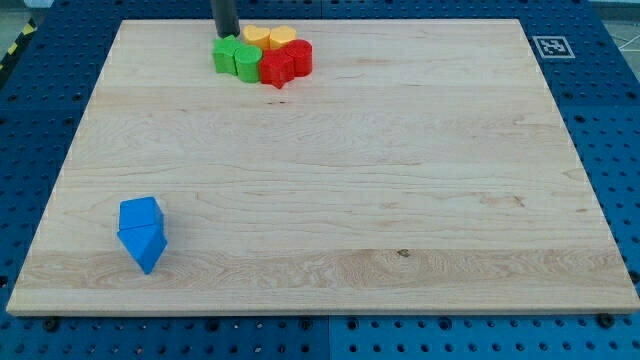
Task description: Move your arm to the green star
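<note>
A cluster of blocks sits near the view's top, left of centre. It holds two green blocks: one at the left [226, 56] and one beside it [247, 61]; I cannot tell which is the star. Two yellow blocks [270, 38] lie behind them. A red star-like block [276, 68] and a second red block [299, 56] sit at the right. My tip [225, 35] stands at the view's top, touching or just behind the left green block.
Two blue blocks lie at the view's lower left, a cube-like one [140, 214] above a triangular one [144, 245]. The wooden board [400, 180] rests on a blue pegboard table. A tag marker [551, 46] sits beyond the board's top right corner.
</note>
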`<state>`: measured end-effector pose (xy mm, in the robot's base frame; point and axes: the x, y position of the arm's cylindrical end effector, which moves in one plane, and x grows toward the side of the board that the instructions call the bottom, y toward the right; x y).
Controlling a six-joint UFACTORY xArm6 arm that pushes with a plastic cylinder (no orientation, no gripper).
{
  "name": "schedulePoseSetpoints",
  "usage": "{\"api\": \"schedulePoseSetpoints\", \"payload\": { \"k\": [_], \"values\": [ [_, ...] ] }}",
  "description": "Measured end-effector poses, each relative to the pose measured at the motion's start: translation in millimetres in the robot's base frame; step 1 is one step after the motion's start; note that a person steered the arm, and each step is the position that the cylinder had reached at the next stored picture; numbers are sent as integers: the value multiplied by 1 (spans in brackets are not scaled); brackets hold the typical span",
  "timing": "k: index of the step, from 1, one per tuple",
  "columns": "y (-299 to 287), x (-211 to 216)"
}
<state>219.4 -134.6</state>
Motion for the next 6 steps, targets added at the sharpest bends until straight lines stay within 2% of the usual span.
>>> {"api": "schedulePoseSetpoints", "payload": {
  "k": [1, 2, 3, 4, 6],
  "values": [
    [-13, 0],
    [-60, 10],
    [-84, 34],
    [-72, 50],
    [-32, 52]
  ]
}}
